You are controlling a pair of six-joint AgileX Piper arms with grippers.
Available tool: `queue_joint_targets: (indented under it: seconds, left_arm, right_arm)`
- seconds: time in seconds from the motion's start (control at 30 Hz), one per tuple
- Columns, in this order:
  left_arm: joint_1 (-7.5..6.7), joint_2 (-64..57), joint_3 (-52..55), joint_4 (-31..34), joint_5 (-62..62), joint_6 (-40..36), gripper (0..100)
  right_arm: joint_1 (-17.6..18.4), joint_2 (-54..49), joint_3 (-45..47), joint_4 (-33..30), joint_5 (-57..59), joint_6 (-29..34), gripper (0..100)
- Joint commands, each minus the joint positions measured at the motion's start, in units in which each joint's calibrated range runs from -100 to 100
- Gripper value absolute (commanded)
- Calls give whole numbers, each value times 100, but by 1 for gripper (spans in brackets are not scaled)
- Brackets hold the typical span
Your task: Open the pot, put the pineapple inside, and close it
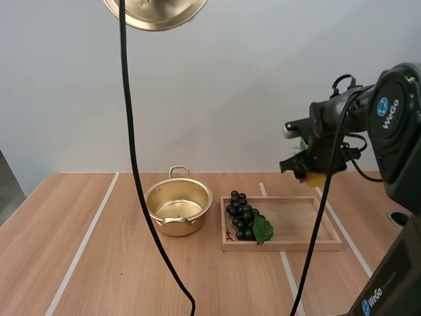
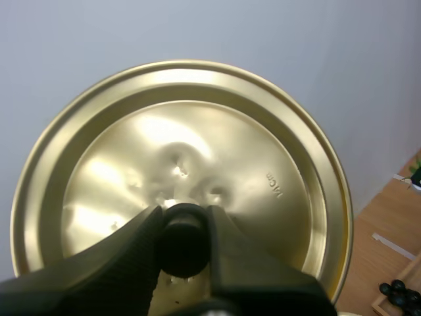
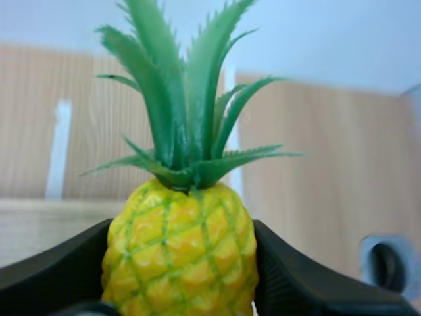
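The golden pot [image 1: 178, 209] stands open on the table, left of the wooden tray [image 1: 302, 227]. Its golden lid [image 1: 156, 12] hangs high above the table; in the left wrist view my left gripper [image 2: 184, 237] is shut on the lid's black knob [image 2: 183, 238] over the lid [image 2: 197, 164]. My right gripper [image 1: 304, 168] hovers above the tray's far right part, shut on a small yellow pineapple [image 1: 314, 178]. The right wrist view has the pineapple [image 3: 181, 253] with its green leaves pinched between the two black fingers [image 3: 46, 273].
A bunch of dark grapes [image 1: 243, 216] with a green leaf lies in the tray's left end. White tape lines cross the wooden table. A round hole [image 1: 398, 218] sits at the table's right edge.
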Motion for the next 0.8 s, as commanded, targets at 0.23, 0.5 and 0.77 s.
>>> queue_joint_targets:
  seconds: [0.23,0.5,0.77]
  left_arm:
    - [-5,-10,-156,-147,-2111,-177,0]
    - [-5,-10,-824,-172,-2264,-282,0]
    - [-5,-10,-1555,-172,-1277,-282,0]
  right_arm:
    - [250,-1156,-919,104,406,-401,0]
    - [1183,-1234,-1620,606,1714,-703,0]
    - [1676,-1141,-1671,1183,1911,-1353,0]
